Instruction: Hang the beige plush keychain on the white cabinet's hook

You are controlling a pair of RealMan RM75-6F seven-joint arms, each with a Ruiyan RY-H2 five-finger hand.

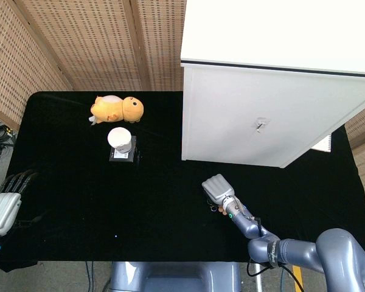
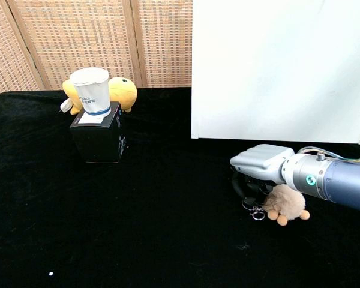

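Two views, neither shows right hand [image 2: 261,165] grip clearly: black fingers curl down onto table [image 1: 79,201] beside beige plush keychain [image 2: 285,204], metal ring [image 2: 257,212] under fingertips; whether ring is pinched, cannot tell. Keychain mostly hidden under hand in head view. Keychain lies in front of white cabinet [image 1: 261,115], below hook [image 1: 260,125]. Left hand [image 1: 5,204] far left of cabinet, cut by frame edge, fingers straight, holding nothing. Left of cabinet: white cup [image 2: 93,90] on black box [image 2: 97,138], orange plush toy [image 1: 117,109] behind.

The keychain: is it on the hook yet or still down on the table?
Still on the table: the keychain lies by the right hand; the hook is bare.
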